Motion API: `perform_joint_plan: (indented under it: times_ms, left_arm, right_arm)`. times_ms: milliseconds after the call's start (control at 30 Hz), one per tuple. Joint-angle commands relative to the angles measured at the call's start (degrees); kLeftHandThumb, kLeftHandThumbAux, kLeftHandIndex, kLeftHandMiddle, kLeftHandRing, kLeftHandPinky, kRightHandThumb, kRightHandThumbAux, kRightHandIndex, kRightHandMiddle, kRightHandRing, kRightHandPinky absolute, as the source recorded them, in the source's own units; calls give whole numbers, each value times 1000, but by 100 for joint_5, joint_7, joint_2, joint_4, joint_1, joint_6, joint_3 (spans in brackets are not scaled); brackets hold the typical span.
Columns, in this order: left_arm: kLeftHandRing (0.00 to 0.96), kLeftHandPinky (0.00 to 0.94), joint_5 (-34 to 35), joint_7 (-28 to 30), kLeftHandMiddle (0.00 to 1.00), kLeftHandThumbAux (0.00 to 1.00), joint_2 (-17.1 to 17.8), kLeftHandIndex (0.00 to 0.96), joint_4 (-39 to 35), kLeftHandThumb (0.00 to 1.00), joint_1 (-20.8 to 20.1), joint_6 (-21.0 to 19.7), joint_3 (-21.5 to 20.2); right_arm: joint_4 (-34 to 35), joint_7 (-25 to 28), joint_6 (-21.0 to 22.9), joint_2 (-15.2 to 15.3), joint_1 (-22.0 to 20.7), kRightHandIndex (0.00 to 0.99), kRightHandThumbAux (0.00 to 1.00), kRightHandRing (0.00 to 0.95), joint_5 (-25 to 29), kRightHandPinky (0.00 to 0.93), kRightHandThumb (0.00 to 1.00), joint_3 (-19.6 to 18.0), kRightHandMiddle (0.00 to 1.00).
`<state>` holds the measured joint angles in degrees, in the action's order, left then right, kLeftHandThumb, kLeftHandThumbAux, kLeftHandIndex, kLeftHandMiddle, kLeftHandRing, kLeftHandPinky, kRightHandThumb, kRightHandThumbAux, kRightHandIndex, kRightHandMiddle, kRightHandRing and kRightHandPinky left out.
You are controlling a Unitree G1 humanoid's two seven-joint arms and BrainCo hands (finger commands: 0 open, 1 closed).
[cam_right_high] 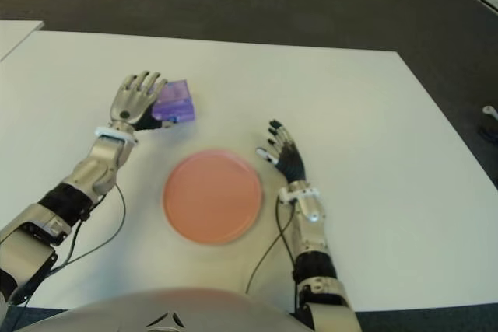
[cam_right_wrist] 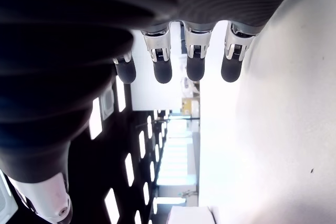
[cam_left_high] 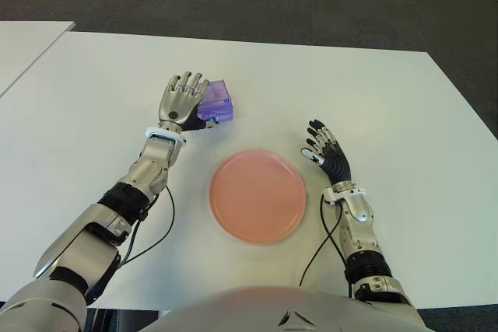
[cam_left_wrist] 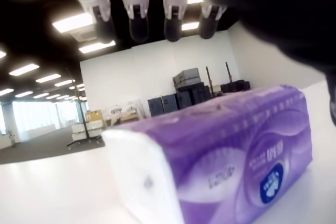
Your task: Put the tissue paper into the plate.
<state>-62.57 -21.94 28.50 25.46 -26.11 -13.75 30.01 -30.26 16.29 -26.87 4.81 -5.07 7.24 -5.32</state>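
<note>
With fingers spread, the left hand (cam_left_high: 182, 99) should close squarely around the purple plastic-wrapped tissue pack (cam_left_high: 217, 101) lying on the white bench (cam_left_high: 373, 99) beyond the round pink plate (cam_left_high: 257, 195); the right hand (cam_left_high: 327, 153) lies open beside the plate.

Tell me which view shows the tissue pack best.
The left wrist view: the purple tissue pack fills it, with its printed wrap and white end readable, below the open left robot hand. Both eye views show only a small purple block partly hidden behind that hand, beyond the plate. The right wrist view shows none of it.
</note>
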Motion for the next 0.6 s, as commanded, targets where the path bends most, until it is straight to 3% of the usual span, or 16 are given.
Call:
perform_joint_plan:
  times_ms: [33,600]
  left_arm:
    - [0,0,-76,-344,0,372,45,0,138,0,-70,92,-26]
    - [0,0,-57,-535,0,372,50,0,488,0,-378,305,35]
  right_arm:
    - [-488,-58,650,-88,497,0,686,0,5,0,0,33,0]
    - [-374,-66,670,-60,558,0,675,0,-101,0,0,117,0]
